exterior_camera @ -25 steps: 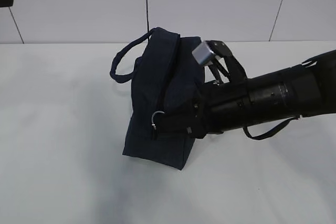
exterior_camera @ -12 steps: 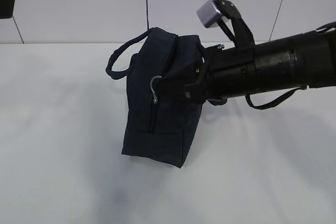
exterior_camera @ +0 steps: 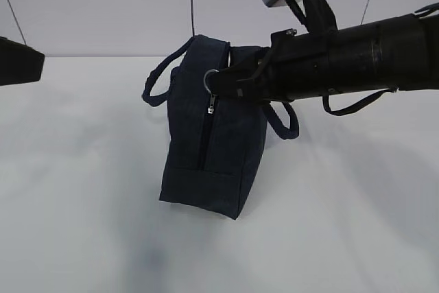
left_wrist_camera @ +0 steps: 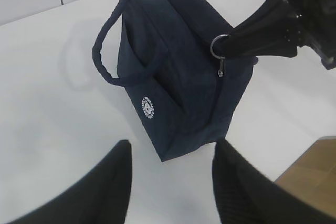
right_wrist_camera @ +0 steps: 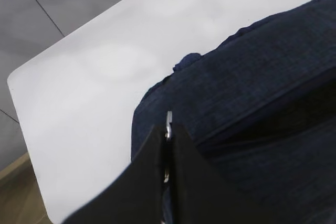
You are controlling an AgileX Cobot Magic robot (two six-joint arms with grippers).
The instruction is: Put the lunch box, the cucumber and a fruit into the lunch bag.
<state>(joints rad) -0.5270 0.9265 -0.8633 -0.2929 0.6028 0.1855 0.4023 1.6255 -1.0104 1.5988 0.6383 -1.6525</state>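
- The right gripper (exterior_camera: 218, 87) reaches in from the right side of the exterior view; its jaws are pressed together on the silver ring pull (exterior_camera: 210, 79) of the zipper.
- In the right wrist view the two fingers (right_wrist_camera: 149, 182) meet with a sliver of metal between their tips, confirming the pinch on the pull.
- The lunch bag (exterior_camera: 206, 135) stands upright on the white table (exterior_camera: 82, 204), directly below and in front of the right gripper's tips. The ring pull sits near the top edge of the bag's end panel.
- The zipper (exterior_camera: 204, 135) runs down the end panel beneath the gripper.
- One loop handle (exterior_camera: 156, 84) arches away on the far side of the bag from the gripper; the other handle (exterior_camera: 285, 123) hangs under the right arm.
- The left gripper (left_wrist_camera: 170, 182) hovers above the table, jaws roughly half spread and holding nothing. The bag lies just ahead of its fingertips, with the round white logo (left_wrist_camera: 149, 108) facing it.
- Lunch box, cucumber and fruit are not visible in any view.
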